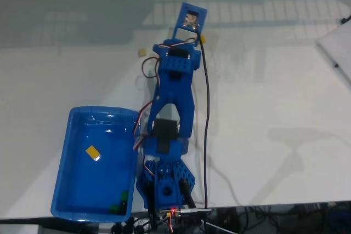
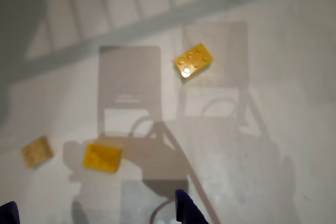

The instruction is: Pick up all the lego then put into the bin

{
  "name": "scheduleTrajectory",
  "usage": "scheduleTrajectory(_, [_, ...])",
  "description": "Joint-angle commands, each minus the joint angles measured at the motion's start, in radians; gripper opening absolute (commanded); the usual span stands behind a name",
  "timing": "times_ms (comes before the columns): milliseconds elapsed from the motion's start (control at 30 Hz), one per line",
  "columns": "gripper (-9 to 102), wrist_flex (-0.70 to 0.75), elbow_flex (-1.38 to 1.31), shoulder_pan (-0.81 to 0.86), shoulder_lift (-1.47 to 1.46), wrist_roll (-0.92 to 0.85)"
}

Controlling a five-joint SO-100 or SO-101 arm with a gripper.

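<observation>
My wrist view shows three lego on the tabletop (image 2: 273, 129), two yellow (image 2: 193, 61) (image 2: 102, 157) and one tan (image 2: 37, 151), gripper (image 2: 94, 213) spread wide and empty, while my fixed view shows another yellow brick (image 1: 93, 152) inside the bin (image 1: 66, 135) beside small green pieces (image 1: 119, 204).

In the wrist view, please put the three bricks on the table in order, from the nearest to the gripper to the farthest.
The gripper enters at the bottom edge.
1. Yellow brick at lower left, just above the fingertips.
2. Pale tan brick, further left near the edge.
3. Yellow brick with studs showing, upper centre, clearly the farthest.
</observation>
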Motion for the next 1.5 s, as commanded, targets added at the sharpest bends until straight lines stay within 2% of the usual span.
scheduleTrajectory(0, [39,-0.044,-0.026,0.006,-0.051,0.014])
scheduleTrajectory(233, [38,-0.13,-0.038,-0.035,-0.167,0.098])
scheduleTrajectory(533, [35,-0.135,-0.132,-0.067,-0.278,0.232])
scheduleTrajectory(900, [33,-0.095,-0.181,-0.117,-0.354,0.198])
scheduleTrajectory(1467, [24,-0.044,-0.247,-0.144,-0.453,0.156])
